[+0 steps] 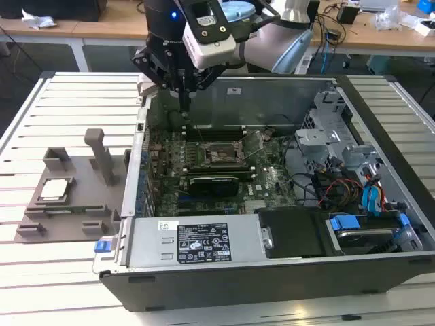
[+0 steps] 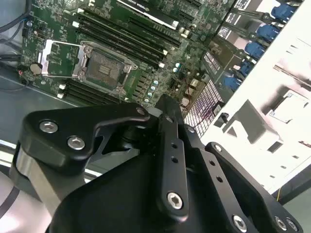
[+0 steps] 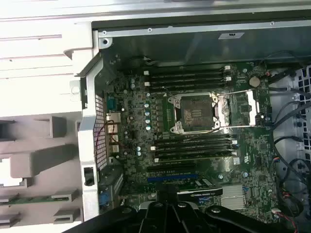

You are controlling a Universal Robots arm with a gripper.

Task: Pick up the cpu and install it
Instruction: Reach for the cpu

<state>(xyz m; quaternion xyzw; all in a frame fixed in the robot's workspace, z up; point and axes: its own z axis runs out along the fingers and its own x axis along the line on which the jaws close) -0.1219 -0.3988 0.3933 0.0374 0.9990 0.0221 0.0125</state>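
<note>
Gripper (image 1: 185, 100) above the open computer case (image 1: 272, 275), over the back part of the motherboard (image 1: 272, 183), close to the case wall on the exterior view's left. Fingers (image 1: 183, 94) drawn in to a narrow point. Apparently nothing between them, though the black linkage hides the tips in both wrist views. No contact with the board.

Cpu (image 1: 54, 190) outside the case, flat in a recess of the grey fixture tray (image 1: 88, 204) on the white slatted table (image 1: 68, 102), at the exterior view's left. Silvery top up, pale rim showing. Well apart from the gripper, not held, not touched.

Socket (image 3: 196, 112) near the middle of the motherboard, dark contact field exposed, metal load plate (image 3: 243, 109) flipped open just beside it. Same socket in the second wrist view, beyond the gripper body. Rows of memory slots (image 3: 187, 75) on both long sides of the socket. Black card (image 1: 214, 182) on the near side of the socket in the exterior view. Labelled metal power supply box (image 1: 204, 241) along the near case edge. Blue drive latches (image 1: 343, 223) at the exterior view's right.
</note>
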